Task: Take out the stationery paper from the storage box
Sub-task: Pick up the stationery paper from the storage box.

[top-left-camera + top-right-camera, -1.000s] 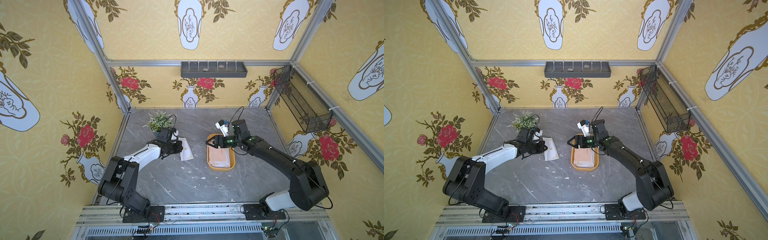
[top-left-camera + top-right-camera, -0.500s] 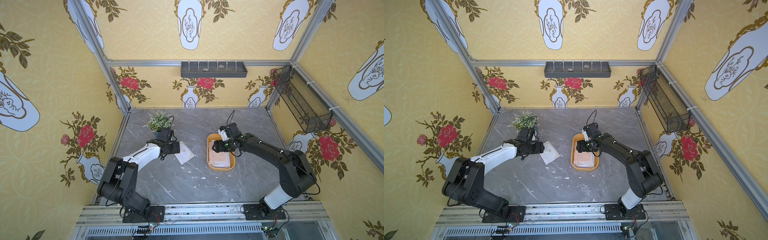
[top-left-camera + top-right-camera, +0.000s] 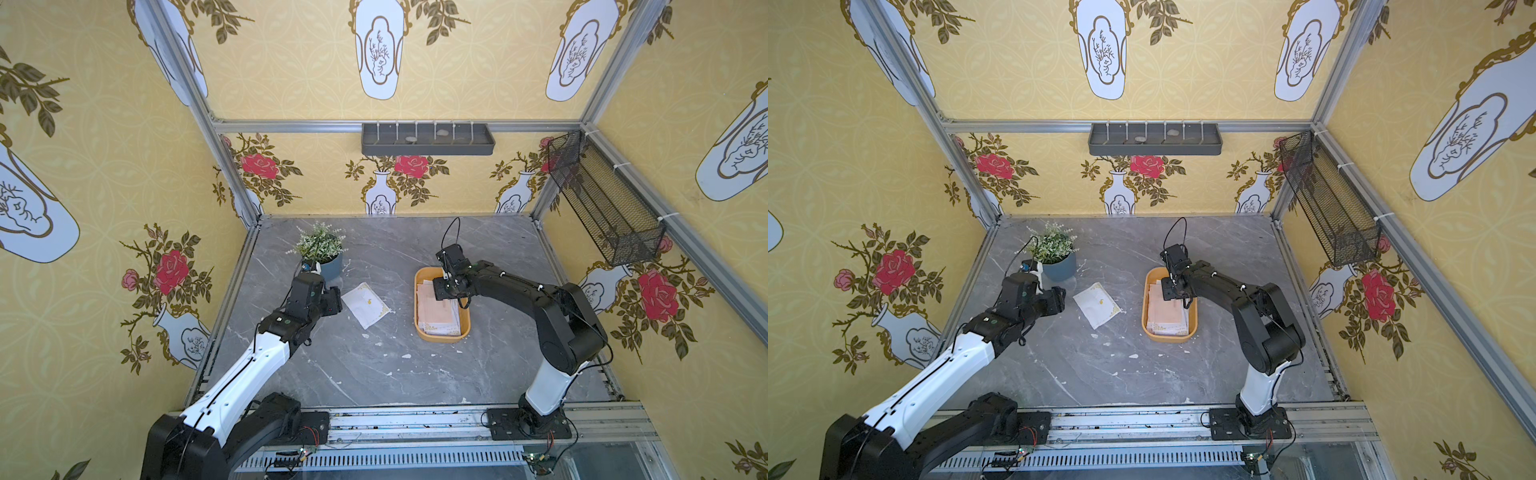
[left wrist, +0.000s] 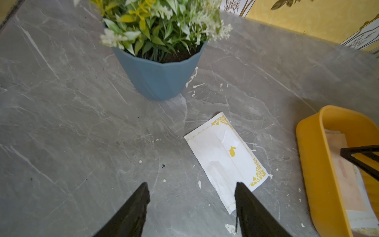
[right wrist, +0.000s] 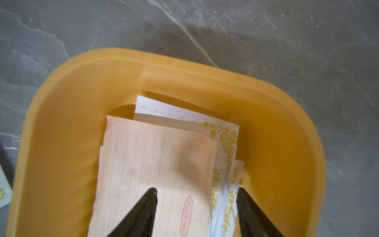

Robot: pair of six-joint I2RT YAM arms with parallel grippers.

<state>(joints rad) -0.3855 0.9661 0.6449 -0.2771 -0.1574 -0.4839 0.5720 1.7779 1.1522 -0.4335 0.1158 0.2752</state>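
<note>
The storage box (image 3: 416, 307) is seen from high overhead in both top views, sidelong in the left wrist view, close-up in the right.

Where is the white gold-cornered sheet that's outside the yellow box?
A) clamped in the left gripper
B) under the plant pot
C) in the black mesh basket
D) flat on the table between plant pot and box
D: the sheet lies flat on the table between the plant pot and the storage box; the left gripper is open and holds nothing.
</note>
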